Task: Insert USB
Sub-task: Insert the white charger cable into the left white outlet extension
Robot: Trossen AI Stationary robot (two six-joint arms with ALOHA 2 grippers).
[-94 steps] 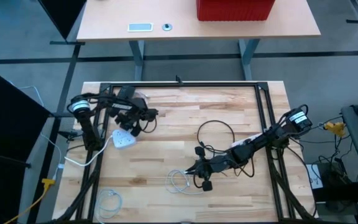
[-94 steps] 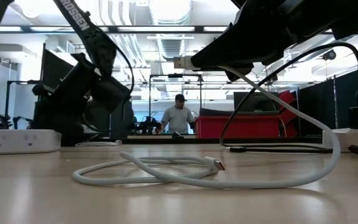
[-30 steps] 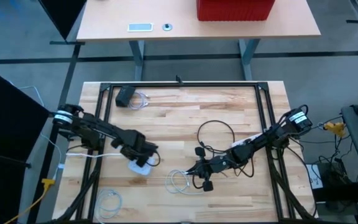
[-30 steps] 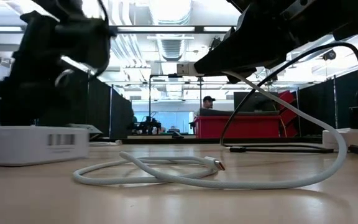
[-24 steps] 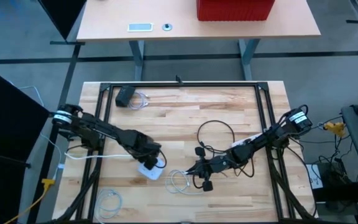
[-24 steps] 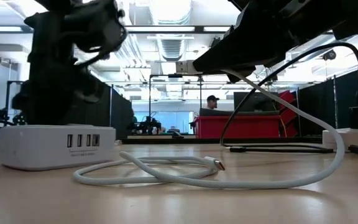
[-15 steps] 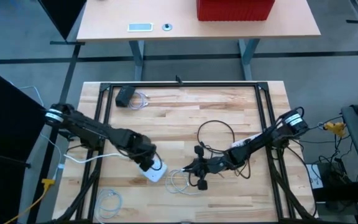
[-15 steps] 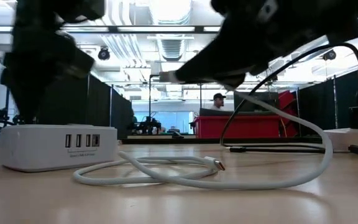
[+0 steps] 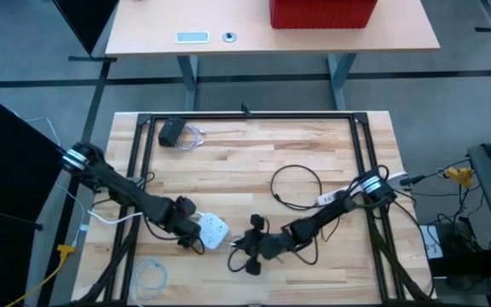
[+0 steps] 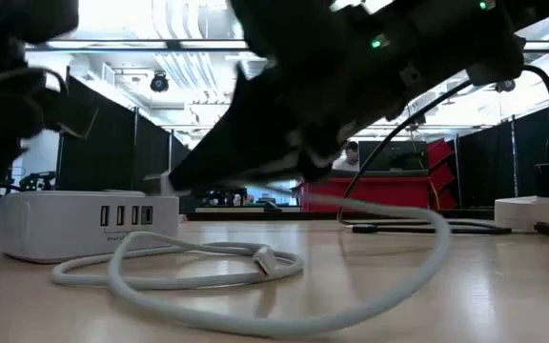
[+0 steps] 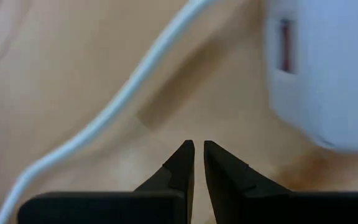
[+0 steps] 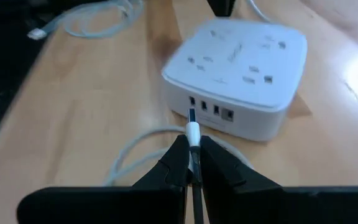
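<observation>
A white power strip (image 9: 211, 230) with several USB ports (image 12: 209, 107) on one side lies flat on the wooden table, near its front left. My right gripper (image 12: 193, 142) is shut on a white USB plug (image 12: 193, 132) whose metal tip (image 12: 191, 116) stands at the leftmost port; whether it is in, I cannot tell. The plug's white cable (image 10: 189, 272) lies looped on the table. My left gripper (image 11: 199, 152) is shut just left of the strip (image 11: 328, 68), low over the table beside the strip's cord (image 11: 123, 99), with nothing between its fingers. My right gripper pinches the white USB plug's body (image 12: 194, 138) between its two fingertips. The fingers come nearly level from the table's right and lie along the plug. The plug points at the power strip's port side, clear of the table, and its cable trails back under the gripper.
A black adapter with a pale cable (image 9: 176, 131) lies at the far left, a black cable loop (image 9: 297, 183) at mid table, a white coil (image 9: 152, 275) at the near left. Black frame rails (image 9: 245, 115) border the table. A desk with a red box (image 9: 322, 13) stands beyond.
My left gripper has slid the power strip toward the table's right and turned its ports toward my right gripper, then drawn back to the left. My right gripper has gone left, nearer and down with the plug to the ports, dragging the cable loop along.
</observation>
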